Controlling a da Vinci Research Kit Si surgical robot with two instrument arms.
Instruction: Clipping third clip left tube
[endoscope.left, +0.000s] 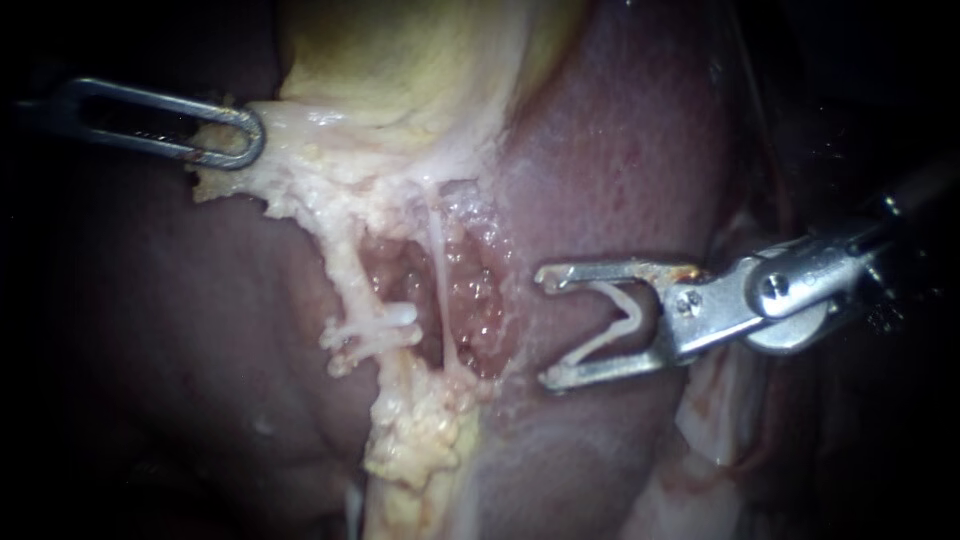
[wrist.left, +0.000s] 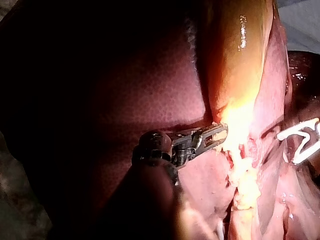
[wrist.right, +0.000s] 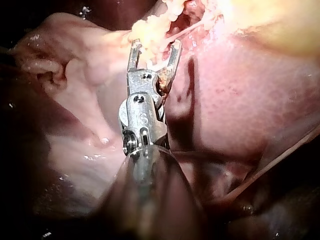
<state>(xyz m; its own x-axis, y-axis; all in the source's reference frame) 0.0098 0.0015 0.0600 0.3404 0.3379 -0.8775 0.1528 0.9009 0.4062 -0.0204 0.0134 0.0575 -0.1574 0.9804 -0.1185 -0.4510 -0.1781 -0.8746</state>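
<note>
Left tube (endoscope.left: 345, 262): keeping it taut with the jaws of the left instrument (endoscope.left: 235, 140) pinching the gallbladder (endoscope.left: 400, 60) edge, easing the right instrument (endoscope.left: 543, 327), jaws spread wide around the loaded clip (endoscope.left: 628, 318), squarely astride it clear of the fitted clips (endoscope.left: 375, 330), and currently lying between both pairs of jaws, well apart from the right pair.

The gallbladder (endoscope.left: 400, 60) lies at the top, with the liver (endoscope.left: 620, 150) to its right and below. The left instrument (endoscope.left: 245, 140) grips fatty tissue (endoscope.left: 290, 150) at the gallbladder's lower left edge. Below, the left tube (endoscope.left: 345, 265) runs downward with placed clips (endoscope.left: 375, 330) across it, and the right tube (endoscope.left: 438, 260) runs just beside it. The right instrument (endoscope.left: 543, 327), with a clip (endoscope.left: 620, 320) between its jaws, sits right of both tubes, apart from them
</note>
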